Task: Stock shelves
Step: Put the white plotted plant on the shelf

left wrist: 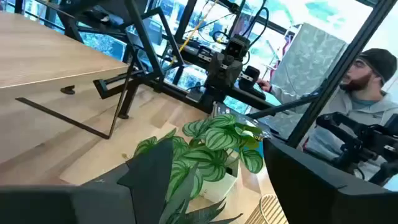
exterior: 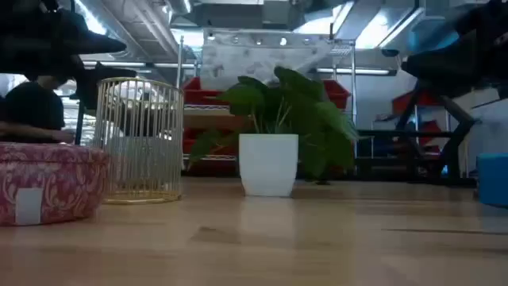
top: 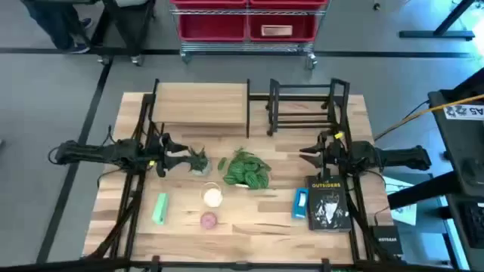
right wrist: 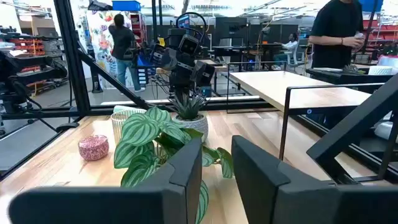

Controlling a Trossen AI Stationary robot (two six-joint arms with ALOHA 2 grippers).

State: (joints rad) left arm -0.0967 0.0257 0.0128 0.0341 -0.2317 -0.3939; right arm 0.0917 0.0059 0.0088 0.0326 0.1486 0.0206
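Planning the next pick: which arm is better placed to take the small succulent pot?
Left, probably. The left gripper hovers open right beside the succulent, while the right gripper sits beyond the leafy plant, far from it.

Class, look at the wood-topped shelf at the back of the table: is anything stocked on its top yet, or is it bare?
Bare. From above, the wood-topped shelf shows only plain board; the striped-leaf plant and book sit on the table. The lower tier is hidden.

- A robotics lab or workshop: a wooden table (top: 249, 219) stands on a grey floor, with a wheeled cart of red bins (top: 246, 23) at the top centre.
- In the right wrist view's upper area, people (right wrist: 341, 34) stand among workbenches, metal frames and equipment.
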